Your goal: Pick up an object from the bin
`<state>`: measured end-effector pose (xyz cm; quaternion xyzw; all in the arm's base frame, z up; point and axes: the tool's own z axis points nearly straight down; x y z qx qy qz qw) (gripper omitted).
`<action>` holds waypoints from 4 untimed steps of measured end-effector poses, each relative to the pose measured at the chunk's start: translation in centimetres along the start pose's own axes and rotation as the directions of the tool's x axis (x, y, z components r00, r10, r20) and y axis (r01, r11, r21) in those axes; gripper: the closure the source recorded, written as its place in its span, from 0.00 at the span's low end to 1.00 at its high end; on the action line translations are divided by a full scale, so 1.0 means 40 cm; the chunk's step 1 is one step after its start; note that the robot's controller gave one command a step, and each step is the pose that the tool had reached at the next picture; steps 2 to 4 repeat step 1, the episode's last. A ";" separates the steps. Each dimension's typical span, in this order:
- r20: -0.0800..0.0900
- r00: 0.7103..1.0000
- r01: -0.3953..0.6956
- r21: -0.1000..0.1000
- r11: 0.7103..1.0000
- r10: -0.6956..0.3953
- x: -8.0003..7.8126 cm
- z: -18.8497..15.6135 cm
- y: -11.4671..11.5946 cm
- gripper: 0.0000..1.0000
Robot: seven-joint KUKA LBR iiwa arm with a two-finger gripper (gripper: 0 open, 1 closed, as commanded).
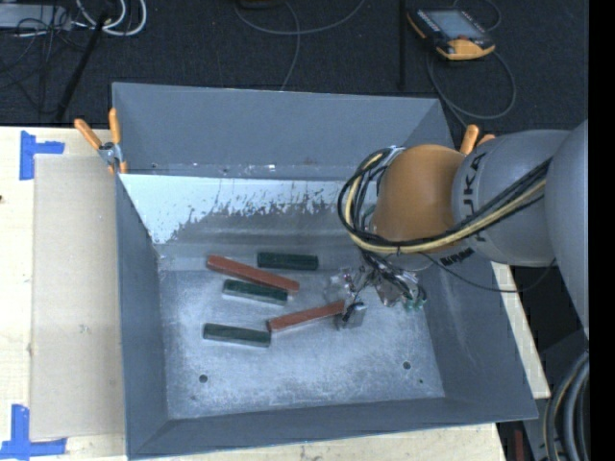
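Red-brown bar (pixel 306 319): a flat, narrow stick lying near the middle of the bin floor, long axis running from 8 o'clock to 2 o'clock. The gripper (pixel 348 313) is down at the bar's 2 o'clock end, at or touching the tip. Whether it is spread, closed or already pinching the bar cannot be told, as the wrist hardware masks that spot.

Neighbours, taken from the bar:
- At 9 o'clock, a dark green bar (pixel 236 333), its near end just beside the red-brown bar's low end.
- At 11 o'clock, a second dark green bar (pixel 255 291), and beyond it a second red-brown bar (pixel 252 273) lying alongside it.
- At 12 o'clock, a third dark green bar (pixel 286 260), close beside the second red-brown bar.
- The bin (pixel 135 286) has sloped grey walls, and the right-hand wall is near the wrist.

Risks, as judged:
- A hold on the extreme tip leaves most of the bar unsupported. On lifting it would likely droop, pivot or slide out.
- A swinging low end could knock the green bar at 9 o'clock.
- A closure slightly off the tip would miss or flick the bar away.
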<state>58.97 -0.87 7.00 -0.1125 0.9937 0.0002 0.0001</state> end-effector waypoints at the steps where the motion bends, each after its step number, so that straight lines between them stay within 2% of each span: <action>1: 0.009 1.000 0.007 0.002 1.000 -0.007 -0.010 -0.366 0.008 1.00; 4: 0.009 1.000 0.007 0.002 1.000 -0.007 -0.010 -0.366 0.008 1.00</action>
